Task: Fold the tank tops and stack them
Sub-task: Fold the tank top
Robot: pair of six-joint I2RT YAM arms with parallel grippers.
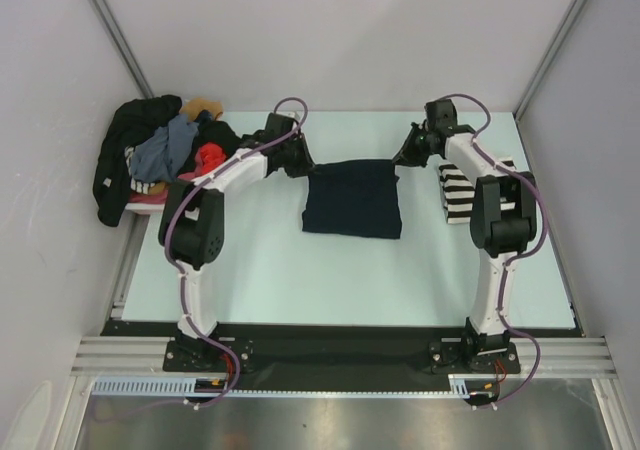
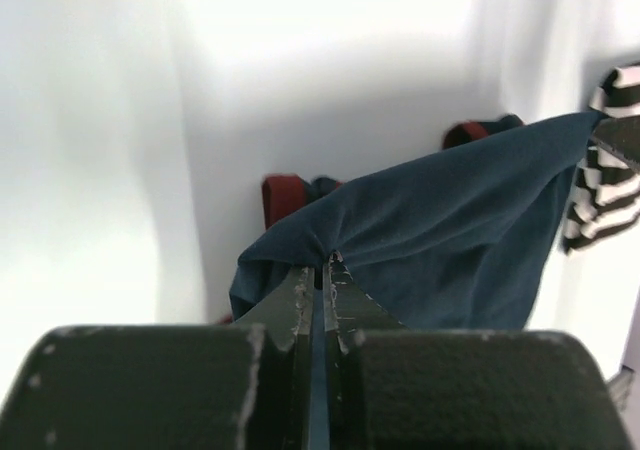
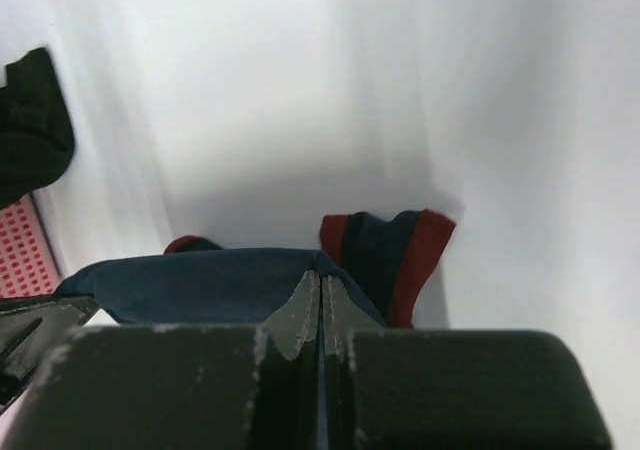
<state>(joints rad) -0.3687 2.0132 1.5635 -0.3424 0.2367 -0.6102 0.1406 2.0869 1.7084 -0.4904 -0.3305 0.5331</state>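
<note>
The dark navy tank top [image 1: 352,198] lies folded in the middle of the table, its far edge lifted. My left gripper [image 1: 303,167] is shut on its far-left corner; the left wrist view shows navy cloth [image 2: 430,240] pinched between the fingertips [image 2: 322,270], with dark red trim [image 2: 285,195] behind. At the far-right corner my right gripper [image 1: 400,160] is shut on the cloth too; navy cloth [image 3: 200,282] runs into the closed tips [image 3: 322,282], and a red-trimmed strap [image 3: 395,250] hangs beyond. The striped tank top [image 1: 462,192] lies folded at the right, partly under the right arm.
A pale pink basket [image 1: 145,202] at the far left holds a heap of clothes [image 1: 165,150], with black cloth hanging over its side. White walls enclose the table on three sides. The arm bases [image 1: 330,355] stand at the near edge.
</note>
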